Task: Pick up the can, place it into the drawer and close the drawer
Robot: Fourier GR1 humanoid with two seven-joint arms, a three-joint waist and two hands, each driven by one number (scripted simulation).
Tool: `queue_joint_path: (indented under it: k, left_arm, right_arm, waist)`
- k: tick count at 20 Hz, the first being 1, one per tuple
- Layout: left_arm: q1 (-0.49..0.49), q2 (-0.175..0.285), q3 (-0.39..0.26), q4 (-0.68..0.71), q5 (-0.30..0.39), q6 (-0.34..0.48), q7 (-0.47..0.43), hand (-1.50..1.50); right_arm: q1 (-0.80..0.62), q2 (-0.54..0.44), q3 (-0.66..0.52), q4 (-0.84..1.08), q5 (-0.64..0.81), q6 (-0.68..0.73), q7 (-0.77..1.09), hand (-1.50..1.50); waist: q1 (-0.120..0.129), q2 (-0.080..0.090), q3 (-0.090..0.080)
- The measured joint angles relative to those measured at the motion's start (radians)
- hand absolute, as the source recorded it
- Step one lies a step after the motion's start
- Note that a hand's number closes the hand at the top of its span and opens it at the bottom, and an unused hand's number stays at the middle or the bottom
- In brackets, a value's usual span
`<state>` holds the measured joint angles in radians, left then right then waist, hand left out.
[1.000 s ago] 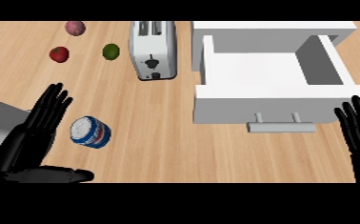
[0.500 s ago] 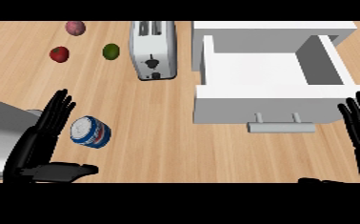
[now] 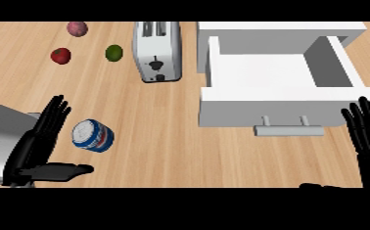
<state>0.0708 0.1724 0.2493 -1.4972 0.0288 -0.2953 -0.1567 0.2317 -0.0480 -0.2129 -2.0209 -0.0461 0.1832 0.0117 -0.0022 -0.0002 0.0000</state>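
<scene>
Grasp step in hand, nothing lifted yet. Can (image 3: 92,135) sits near lower-left corner of surface (image 3: 166,141), just beside left robot hand (image 3: 36,141): fingers straight, thumb out, nothing held. Right robot hand (image 3: 361,131) open, resting at right edge. Next up, probably: fingers to be curled round can, then can carried to open drawer (image 3: 274,104).

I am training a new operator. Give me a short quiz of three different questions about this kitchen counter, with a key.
1. True or false: the drawer stands open.
2. The can lies nearest to: A) the left hand; B) the toaster; C) the right hand.
3. Short answer: is any hand holding the can?

Key: 1 true. 2 A. 3 No; the left hand is open beside the can, and the right hand is open at the right edge.
</scene>
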Motion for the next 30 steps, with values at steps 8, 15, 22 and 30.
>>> queue_joint_path:
  k: [8,15,22,30]
  left_arm:
    - [-0.011,0.017,0.015,0.165,-0.035,-0.015,-0.137,-1.50]
    - [-0.030,0.045,0.032,0.295,-0.051,-0.032,-0.227,-1.50]
    - [-0.084,0.057,0.045,0.431,-0.056,-0.018,-0.271,-1.50]
    - [-0.125,0.060,0.028,0.538,-0.072,-0.001,-0.347,-1.50]
  right_arm:
    - [0.021,0.010,-0.009,-0.035,0.001,0.011,0.013,-1.50]
    - [0.014,0.012,-0.025,-0.036,-0.008,0.019,0.021,-1.50]
    - [0.043,0.031,0.004,-0.069,0.016,0.011,0.017,-1.50]
    - [0.045,0.031,0.007,-0.092,0.008,0.006,0.038,-1.50]
  waist:
    - [0.000,0.000,0.000]
    - [0.000,0.000,0.000]
    - [-0.002,0.000,0.000]
    - [-0.001,0.000,0.000]
